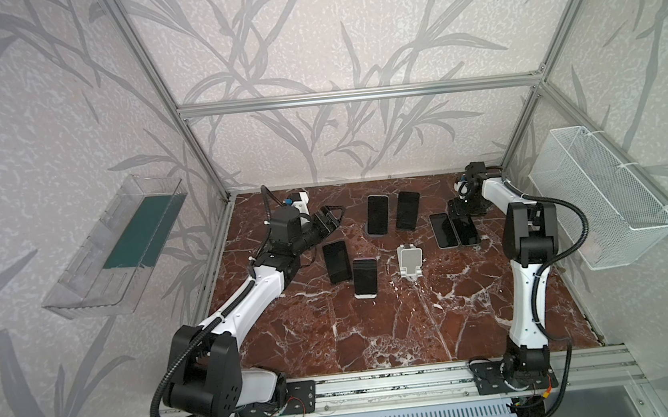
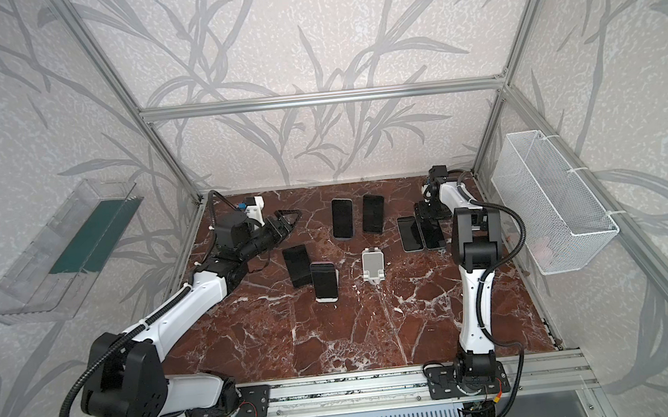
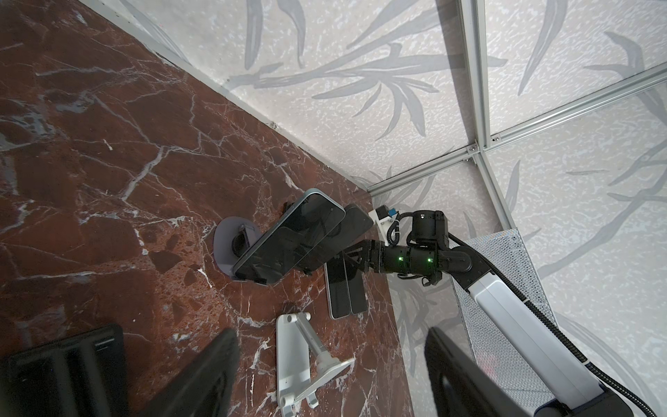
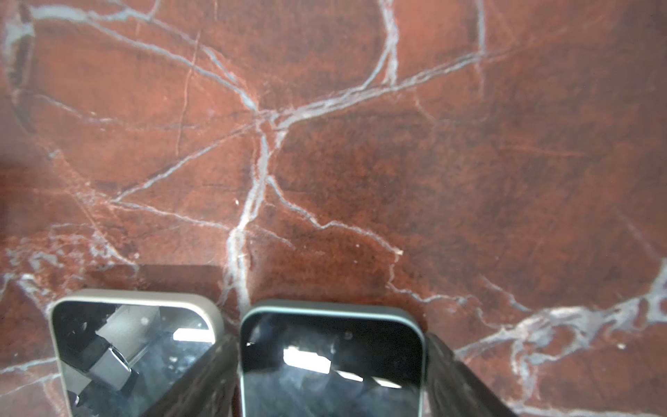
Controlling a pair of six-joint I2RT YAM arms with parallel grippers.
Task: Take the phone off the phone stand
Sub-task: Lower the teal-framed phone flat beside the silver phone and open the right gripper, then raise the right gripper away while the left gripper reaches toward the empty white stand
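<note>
A white phone stand (image 1: pixel 409 261) (image 2: pixel 372 265) stands empty mid-table; it also shows in the left wrist view (image 3: pixel 299 357). To its right a teal-edged phone (image 1: pixel 467 232) (image 4: pixel 330 361) lies flat beside a beige-edged phone (image 1: pixel 443 230) (image 4: pixel 133 343). My right gripper (image 1: pixel 460 210) (image 4: pixel 330 390) is down at the teal phone's far end. Its fingers (image 4: pixel 458 379) sit close along both long edges, and they no longer press. My left gripper (image 1: pixel 331 218) (image 3: pixel 332 379) hovers at the back left, open with nothing between its fingers.
Two phones (image 1: pixel 378 213) lean on stands at the back middle, and two more (image 1: pixel 365 277) stand left of the white stand. A wire basket (image 1: pixel 598 192) hangs on the right wall. A clear tray (image 1: pixel 119 247) hangs on the left wall.
</note>
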